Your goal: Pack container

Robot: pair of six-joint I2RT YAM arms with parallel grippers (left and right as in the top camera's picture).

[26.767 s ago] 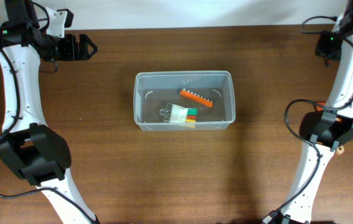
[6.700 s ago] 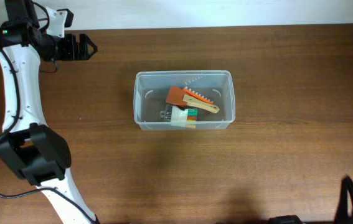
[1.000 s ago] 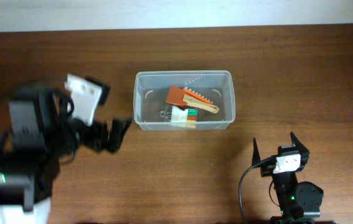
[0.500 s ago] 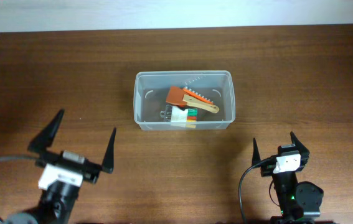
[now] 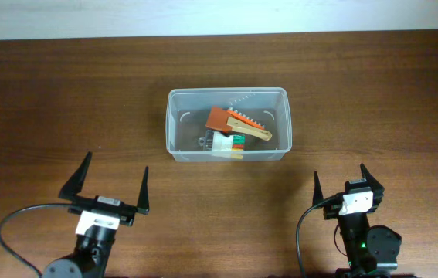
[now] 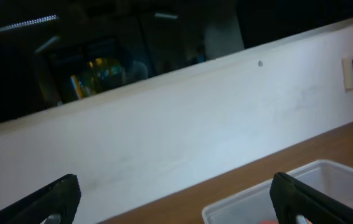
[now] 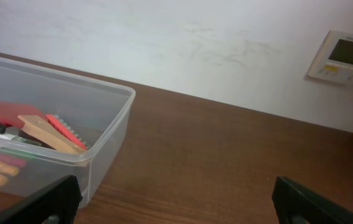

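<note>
The container, a clear rectangular bin, stands mid-table. Inside lie a red scraper with a wooden handle, an orange toothed piece and a small clear packet of coloured pieces. My left gripper sits near the front left edge, open and empty, well short of the bin. My right gripper sits at the front right, open and empty too. The left wrist view shows the left gripper with the container's corner ahead on the right. The right gripper has the container ahead on its left.
The brown wooden table runs to a white wall at the back. A small wall panel hangs at the right. Bare wood lies between each gripper and the bin.
My left arm has moved from the back left of the table to the front left edge, jaws still wide. The right arm has moved to the front right and opened its jaws, and the red scraper is now in the bin.
</note>
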